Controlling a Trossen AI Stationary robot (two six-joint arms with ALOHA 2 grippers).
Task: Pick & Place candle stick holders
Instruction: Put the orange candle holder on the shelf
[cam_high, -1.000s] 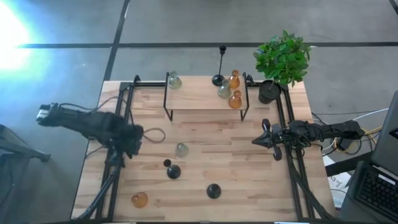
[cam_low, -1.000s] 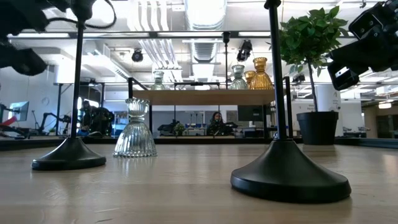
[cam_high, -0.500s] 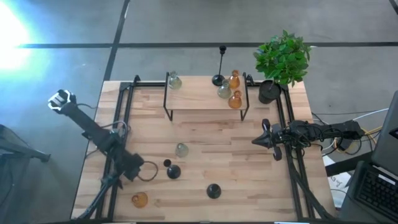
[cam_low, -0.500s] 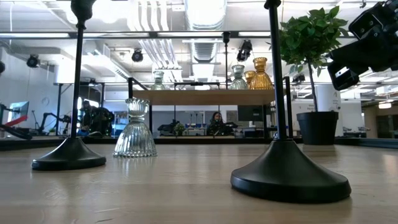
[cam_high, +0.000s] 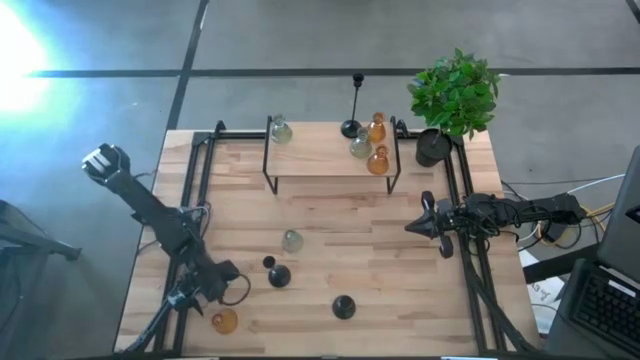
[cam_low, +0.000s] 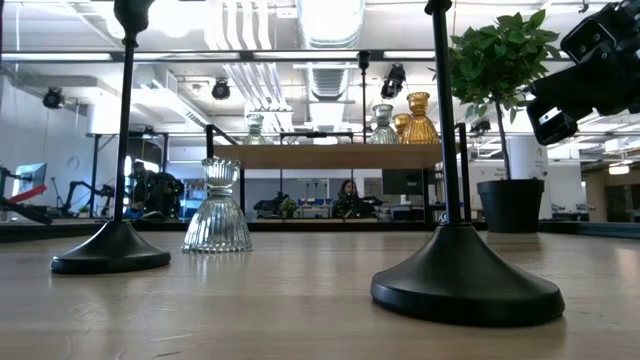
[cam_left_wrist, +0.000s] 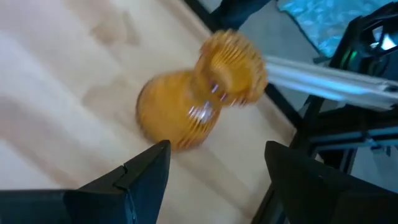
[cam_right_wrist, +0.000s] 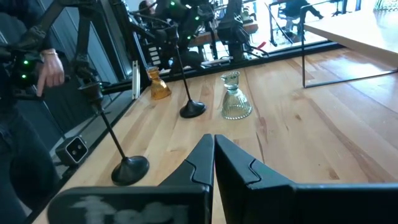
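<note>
The left claw (cam_high: 222, 281) stands at the 7 o'clock corner of the counter (cam_high: 330, 210), fingers spread and empty, with the amber holder (cam_high: 224, 321) just beyond its tips toward 6 o'clock. In the left wrist view the amber holder (cam_left_wrist: 198, 93) stands upright on the wood between the two dark fingers (cam_left_wrist: 146, 171), not yet touched. It is ribbed glass: a wide bulb, a pinched waist and a flared top. Judged from its look, it is rigid, light, brittle and somewhat slippery, so a firm but not crushing grip is called for. The best hold is likely the narrow waist, where the flare above and the bulb below keep it from sliding through; a grip on the round bulb could squeeze it out of the jaws. The clear holder (cam_high: 292, 240) stands near the counter's centre, and two black holders (cam_high: 279, 275) (cam_high: 343, 306) stand toward 6 o'clock; their thin stems offer an easy grip, though the heavy bases may swing. Further holders (cam_high: 376, 158) already stand on the wooden shelf (cam_high: 330, 150) at 12 o'clock. The right claw (cam_high: 418, 226) waits at 3 o'clock, fingers pressed together, holding nothing.
</note>
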